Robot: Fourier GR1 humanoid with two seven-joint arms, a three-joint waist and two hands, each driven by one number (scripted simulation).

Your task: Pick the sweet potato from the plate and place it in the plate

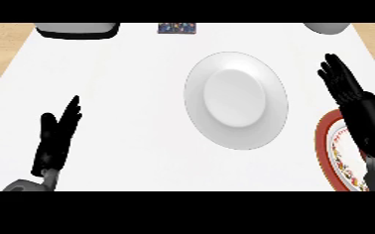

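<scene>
On the white counter [132, 79] sits a white plate [235, 99].

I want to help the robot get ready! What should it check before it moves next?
1. Sweet potato in sight: cannot tell. None shows; the right arm hides part of the red-rimmed plate.
2. White plate has room for it: ok, nothing lies on it.
3. Right hand ready to grab: ok, open, fingers straight, above the red-rimmed plate.
4. Left hand out of the way: ok, open at the lower left, apart from both plates.
</scene>
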